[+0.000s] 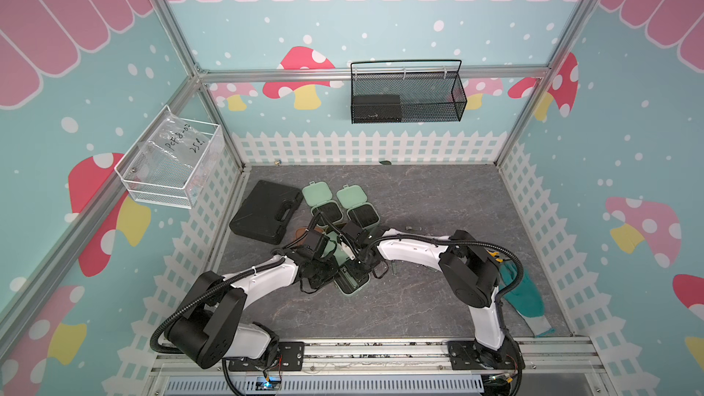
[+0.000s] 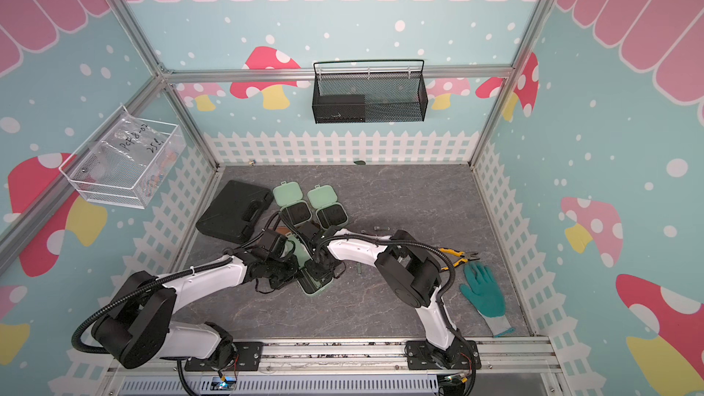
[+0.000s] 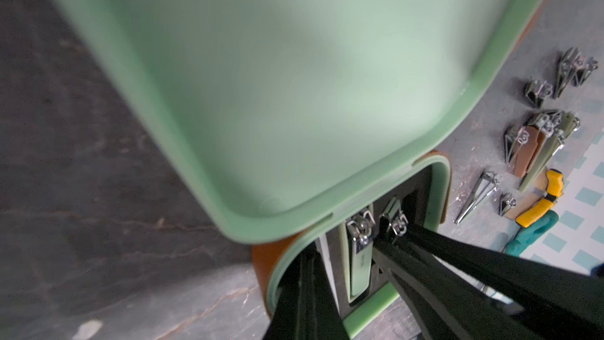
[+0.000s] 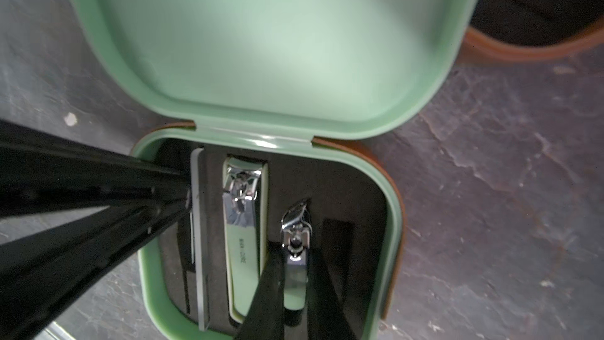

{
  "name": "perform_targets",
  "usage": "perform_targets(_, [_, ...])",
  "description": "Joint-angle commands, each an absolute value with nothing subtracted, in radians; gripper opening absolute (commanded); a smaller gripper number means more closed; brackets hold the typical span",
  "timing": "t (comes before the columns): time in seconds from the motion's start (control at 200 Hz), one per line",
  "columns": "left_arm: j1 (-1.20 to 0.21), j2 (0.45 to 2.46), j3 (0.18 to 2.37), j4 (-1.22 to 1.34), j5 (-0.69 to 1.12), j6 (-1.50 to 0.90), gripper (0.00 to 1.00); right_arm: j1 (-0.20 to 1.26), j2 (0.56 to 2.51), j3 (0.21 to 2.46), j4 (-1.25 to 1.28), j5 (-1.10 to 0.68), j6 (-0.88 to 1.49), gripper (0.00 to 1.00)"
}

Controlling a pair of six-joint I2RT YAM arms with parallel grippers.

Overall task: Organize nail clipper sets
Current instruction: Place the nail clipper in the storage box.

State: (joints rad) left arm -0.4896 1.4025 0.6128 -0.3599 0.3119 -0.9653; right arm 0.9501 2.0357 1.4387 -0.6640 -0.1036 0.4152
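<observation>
in both top views two back cases (image 1: 318, 194) look unfilled; the front case (image 1: 352, 286) sits mid-table (image 1: 419, 299). left wrist: loose clippers (image 3: 539, 139) wait beside it. right wrist: right gripper (image 4: 295, 263) pinches a small clipper (image 4: 295, 227) at its slot, left gripper (image 4: 187, 197) pressed together against the file (image 4: 200, 240); raised lid (image 4: 277, 44) crowds us.

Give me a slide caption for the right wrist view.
Right gripper pinches a small clipper in the open mint case, beside a seated large clipper.
</observation>
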Motion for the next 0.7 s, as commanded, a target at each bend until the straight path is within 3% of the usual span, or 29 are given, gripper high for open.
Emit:
perform_targets(0.0, [-0.481, 1.425, 0.582, -0.439, 0.239, -0.965, 0.0, 0.943, 2.1, 1.405, -0.922, 0.001, 0.376, 0.0])
perform_targets(0.555, [-0.48, 1.457, 0.596, -0.439, 0.245, -0.952, 0.0, 0.943, 2.345, 1.416, -0.826, 0.026, 0.437, 0.0])
perform_targets(0.696, [-0.48, 1.463, 0.598, -0.437, 0.248, -0.953, 0.0, 0.943, 2.279, 1.416, -0.816, 0.019, 0.433, 0.12])
